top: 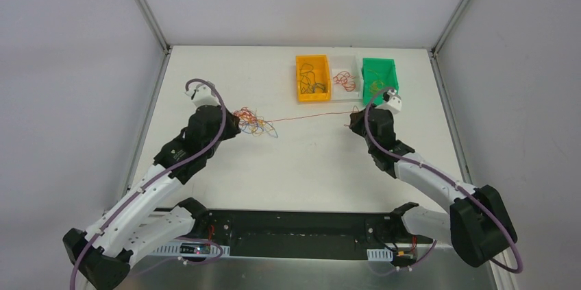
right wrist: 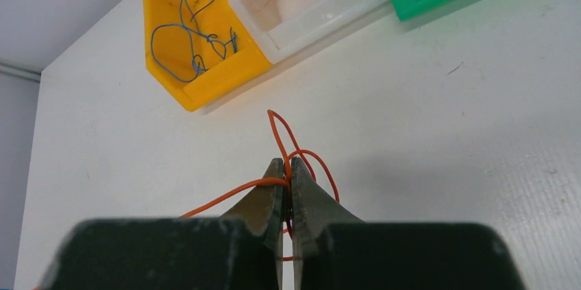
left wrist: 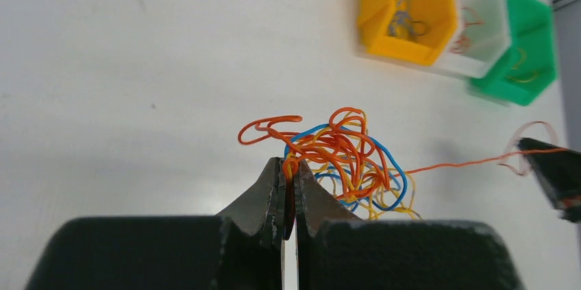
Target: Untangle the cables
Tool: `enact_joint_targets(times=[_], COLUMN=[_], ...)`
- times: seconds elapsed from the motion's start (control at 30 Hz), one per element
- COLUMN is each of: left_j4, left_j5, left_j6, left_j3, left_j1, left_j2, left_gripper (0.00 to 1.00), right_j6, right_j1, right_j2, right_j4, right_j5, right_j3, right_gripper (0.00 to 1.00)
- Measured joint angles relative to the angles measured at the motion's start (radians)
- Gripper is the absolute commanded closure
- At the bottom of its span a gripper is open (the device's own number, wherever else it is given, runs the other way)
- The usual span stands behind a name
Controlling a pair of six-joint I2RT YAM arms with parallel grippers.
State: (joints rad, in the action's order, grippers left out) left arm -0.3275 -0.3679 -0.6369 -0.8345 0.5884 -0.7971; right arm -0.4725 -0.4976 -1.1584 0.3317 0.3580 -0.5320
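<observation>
The left gripper [left wrist: 288,170] is closed, its jaws pinched on the near edge of the clump of cables [left wrist: 346,160]. This clump is a knot of orange, blue and yellow loops held above the tabletop [top: 301,166] at centre left of the overhead view. The right gripper [right wrist: 288,170] is likewise closed, clamped on a looped end of one orange wire [top: 308,118]. That wire runs almost straight from the clump to the right gripper, across the middle of the overhead view. Beyond the right gripper, at the upper right of the tabletop, three bins stand side by side: a yellow bin [top: 312,79] holding blue and dark wires, a white bin [top: 344,81] holding orange wires, and a green bin [top: 380,77] holding what looks like a yellowish wire. The step in hand appears to be drawing the orange wire out of the clump. Use the left gripper as a fixed anchor and move only the right gripper, slowly, toward the right of the frame along the line of the wire. Watch the clump: if its loops cinch tighter or the whole knot drags, stop, give slack and pull from another angle. Once the wire is free, the white bin is the likely destination, since it holds wires of the same colour.
</observation>
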Motion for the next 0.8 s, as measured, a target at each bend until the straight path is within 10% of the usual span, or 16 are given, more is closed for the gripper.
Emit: enact_joint_targets(times=[0.1, 0.23, 0.4, 0.8], left_j4=[-0.018, -0.047, -0.082, -0.104], left_j5=[-0.061, -0.144, -0.285, -0.32], left_j6=[-0.002, -0.024, -0.072, -0.043], left_j3=[0.053, 0.079, 0.096, 0.131], left_j1=[0.001, 0.002, 0.0, 0.0], left_j2=[-0.036, -0.054, -0.032, -0.039], left_gripper=[0.93, 0.57, 0.85, 0.86], right_j6=[-0.027, -0.078, -0.134, -0.112], right_j1=[0.014, 0.06, 0.164, 0.179], right_j2=[0.028, 0.062, 0.125, 0.139], right_j4=[-0.043, -0.114, -0.175, -0.188], right_j5=[0.032, 0.076, 0.129, 0.06], right_j3=[0.0, 0.0, 0.021, 0.032], right_gripper=[1.0, 1.0, 1.0, 1.0])
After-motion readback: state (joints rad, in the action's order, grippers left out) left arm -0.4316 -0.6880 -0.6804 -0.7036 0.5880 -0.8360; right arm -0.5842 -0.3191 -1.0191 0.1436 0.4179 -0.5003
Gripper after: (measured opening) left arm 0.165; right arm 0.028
